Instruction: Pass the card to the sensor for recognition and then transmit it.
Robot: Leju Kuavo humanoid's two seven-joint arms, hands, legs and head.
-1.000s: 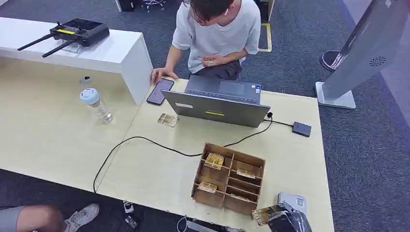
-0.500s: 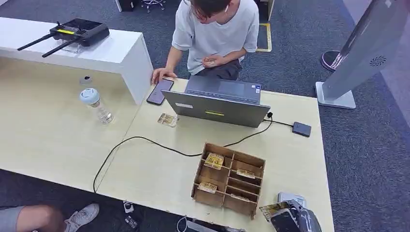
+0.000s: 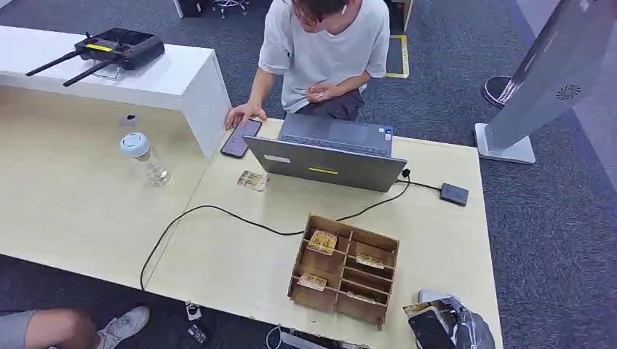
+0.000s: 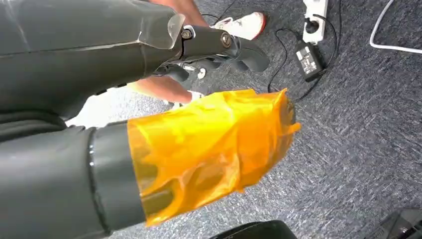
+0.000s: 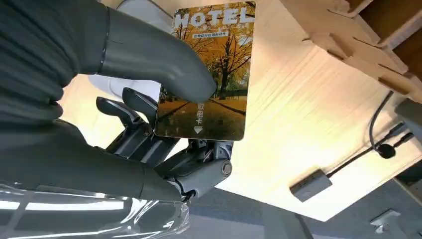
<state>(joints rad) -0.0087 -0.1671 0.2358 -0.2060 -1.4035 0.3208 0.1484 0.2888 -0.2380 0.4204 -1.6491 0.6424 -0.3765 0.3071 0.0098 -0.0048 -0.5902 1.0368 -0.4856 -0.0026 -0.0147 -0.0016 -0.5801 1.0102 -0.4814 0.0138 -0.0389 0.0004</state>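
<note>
Just right of the box (image 3: pixel 345 269), the right hand (image 3: pixel 445 327) pinches the card (image 5: pixel 206 74) under its thumb; whether the left hand (image 4: pixel 149 144) is open, I cannot tell.

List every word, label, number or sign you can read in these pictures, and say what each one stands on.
"HOTEL": large white letters along one edge of the hotel card held in the right robot hand.
Small line under "HOTEL" on the card: too small to read.
Chinese characters lower on the card: blurred, unreadable.
Cards in the wooden box: too small to read.
Laptop stickers: unreadable.
</note>
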